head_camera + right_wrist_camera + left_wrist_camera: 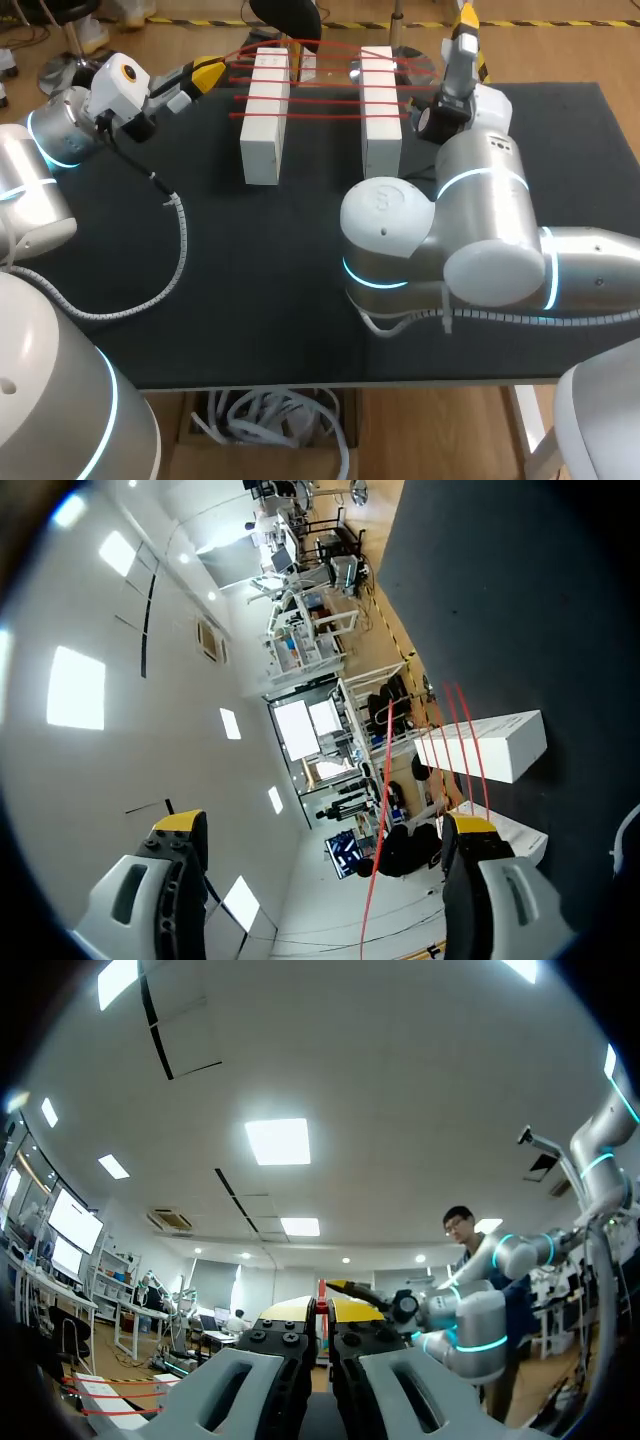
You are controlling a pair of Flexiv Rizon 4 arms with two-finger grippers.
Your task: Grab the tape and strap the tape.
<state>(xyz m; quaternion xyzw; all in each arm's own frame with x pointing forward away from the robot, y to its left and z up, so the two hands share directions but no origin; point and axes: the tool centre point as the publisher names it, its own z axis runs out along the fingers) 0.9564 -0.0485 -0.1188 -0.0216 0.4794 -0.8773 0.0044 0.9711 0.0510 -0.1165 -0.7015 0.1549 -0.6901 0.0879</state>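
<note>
Black tabletop [300, 260], white blocks [265, 120] strung with red tape [325, 99], left claw [207, 72] seemingly pinching it, right claw [325, 823] spread wide.

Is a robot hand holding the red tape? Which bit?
Yes. The left gripper pinches the red tape between its yellow tips, on the loose stretch leading off the white blocks. The right gripper is open, holding nothing.

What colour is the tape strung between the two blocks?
Red. The tape shows best in the head view.
</note>
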